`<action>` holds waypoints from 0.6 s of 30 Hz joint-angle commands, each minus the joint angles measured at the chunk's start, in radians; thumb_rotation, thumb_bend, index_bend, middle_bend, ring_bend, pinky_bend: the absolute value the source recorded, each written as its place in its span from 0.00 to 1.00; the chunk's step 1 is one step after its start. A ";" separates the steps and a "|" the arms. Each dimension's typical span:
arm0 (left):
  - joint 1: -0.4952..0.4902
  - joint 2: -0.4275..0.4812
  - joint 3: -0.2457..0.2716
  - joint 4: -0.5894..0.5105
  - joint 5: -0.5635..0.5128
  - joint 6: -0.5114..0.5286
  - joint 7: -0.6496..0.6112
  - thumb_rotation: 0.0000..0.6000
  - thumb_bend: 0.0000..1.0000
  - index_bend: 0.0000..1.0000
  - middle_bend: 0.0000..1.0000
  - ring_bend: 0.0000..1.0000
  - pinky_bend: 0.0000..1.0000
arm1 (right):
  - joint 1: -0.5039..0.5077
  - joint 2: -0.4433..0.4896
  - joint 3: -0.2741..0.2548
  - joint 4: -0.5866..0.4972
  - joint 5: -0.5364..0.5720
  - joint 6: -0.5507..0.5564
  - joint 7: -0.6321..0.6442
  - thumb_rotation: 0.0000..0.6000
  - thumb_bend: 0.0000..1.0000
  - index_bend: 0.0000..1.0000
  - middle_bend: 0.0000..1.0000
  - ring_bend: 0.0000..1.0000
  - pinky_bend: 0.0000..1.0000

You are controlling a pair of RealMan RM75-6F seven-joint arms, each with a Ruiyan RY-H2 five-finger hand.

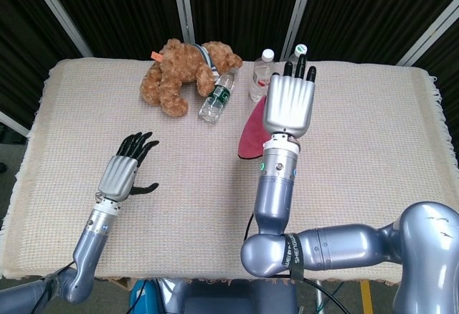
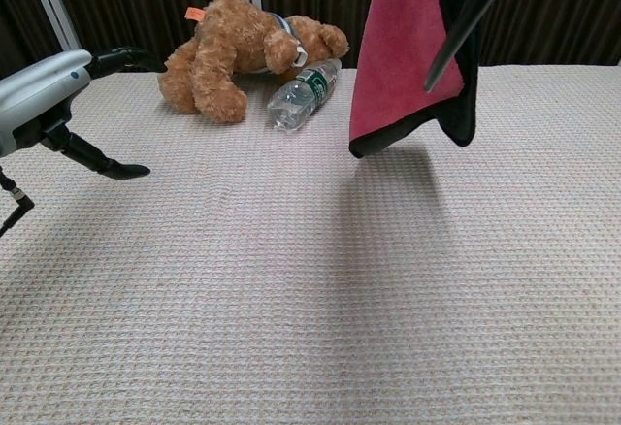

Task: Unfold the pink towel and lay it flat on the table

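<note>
Right hand [image 1: 288, 106] gripping pink towel [image 2: 403, 51], hanging above bench [image 2: 310, 289]. Left hand [image 1: 122, 174] holding nothing, fingers spread. Behind towel: teddy bear [image 1: 183, 74], lying bottle [image 1: 217, 97], two upright bottles [image 1: 262, 74].

pink towel [image 2: 403, 51] edged black, brown teddy bear [image 1: 183, 74], beige waffle-weave tablecloth [image 2: 310, 289]

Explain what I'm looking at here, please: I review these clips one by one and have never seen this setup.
Two metal robot arms with human-like hands work at a cloth-covered table. One picture looks down from the robot's head, the other looks forward from its chest. The right hand holds a pink towel hanging above the table, not yet spread. The left hand is empty, fingers apart, over the table. At the far edge lie a teddy bear and a fallen water bottle; two more bottles stand upright there.
</note>
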 commanded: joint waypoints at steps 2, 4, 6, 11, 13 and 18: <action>-0.002 -0.009 0.003 -0.004 0.003 0.007 -0.001 1.00 0.03 0.14 0.04 0.00 0.00 | -0.037 -0.029 0.079 -0.025 0.056 -0.053 0.111 1.00 0.53 0.66 0.27 0.09 0.19; 0.000 -0.010 0.007 -0.007 0.003 0.011 0.000 1.00 0.03 0.14 0.04 0.00 0.00 | -0.064 -0.041 0.129 -0.037 0.100 -0.094 0.178 1.00 0.53 0.66 0.27 0.09 0.19; 0.001 -0.009 0.010 -0.007 0.002 0.014 0.000 1.00 0.03 0.14 0.04 0.00 0.00 | -0.086 -0.049 0.157 -0.037 0.123 -0.127 0.234 1.00 0.53 0.66 0.27 0.09 0.19; 0.001 -0.006 0.007 -0.007 -0.003 0.022 -0.003 1.00 0.03 0.14 0.04 0.00 0.00 | -0.120 -0.071 0.205 -0.020 0.133 -0.173 0.373 1.00 0.53 0.66 0.27 0.09 0.19; 0.000 -0.007 0.006 -0.006 -0.005 0.024 -0.005 1.00 0.03 0.14 0.04 0.00 0.00 | -0.132 -0.077 0.237 -0.018 0.146 -0.192 0.428 1.00 0.53 0.66 0.27 0.09 0.19; -0.001 -0.010 0.010 -0.005 -0.006 0.027 -0.007 1.00 0.03 0.14 0.04 0.00 0.00 | -0.146 -0.069 0.253 -0.002 0.130 -0.225 0.498 1.00 0.53 0.66 0.27 0.09 0.19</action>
